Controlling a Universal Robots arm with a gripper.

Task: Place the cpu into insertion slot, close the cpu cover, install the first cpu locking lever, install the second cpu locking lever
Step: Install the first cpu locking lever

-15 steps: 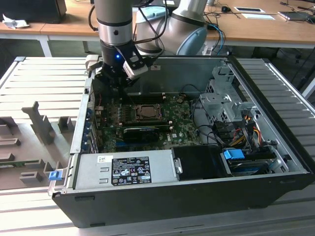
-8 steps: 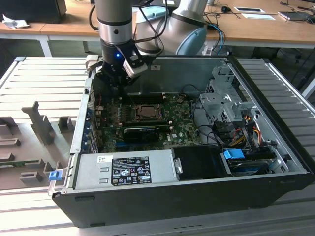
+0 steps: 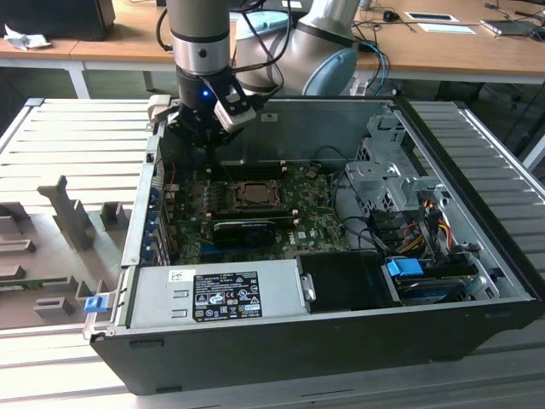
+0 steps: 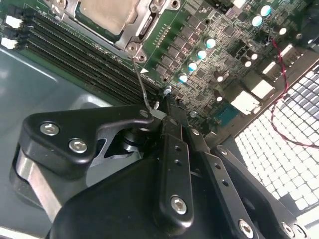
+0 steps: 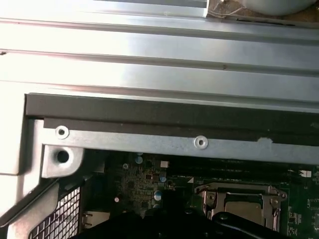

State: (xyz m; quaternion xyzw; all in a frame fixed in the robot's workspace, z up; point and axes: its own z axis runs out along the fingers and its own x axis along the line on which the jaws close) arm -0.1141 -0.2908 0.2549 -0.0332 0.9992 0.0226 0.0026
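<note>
While you look down the second wrist view, your tool (image 4: 158,110) sits nearest, its black fingers (image 4: 172,149) clenched on the tip of a thin wire lever (image 4: 141,82). That lever runs up to a corner of the cover (image 4: 137,30), which lies flat over the chip (image 4: 107,12) in its socket. Beyond it the green board (image 4: 224,64) spreads out. From the exterior view, the socket (image 3: 254,194) sits mid-board inside the open computer case (image 3: 477,256), with the arm (image 3: 203,51) over the case's far corner on that view's left.
</note>
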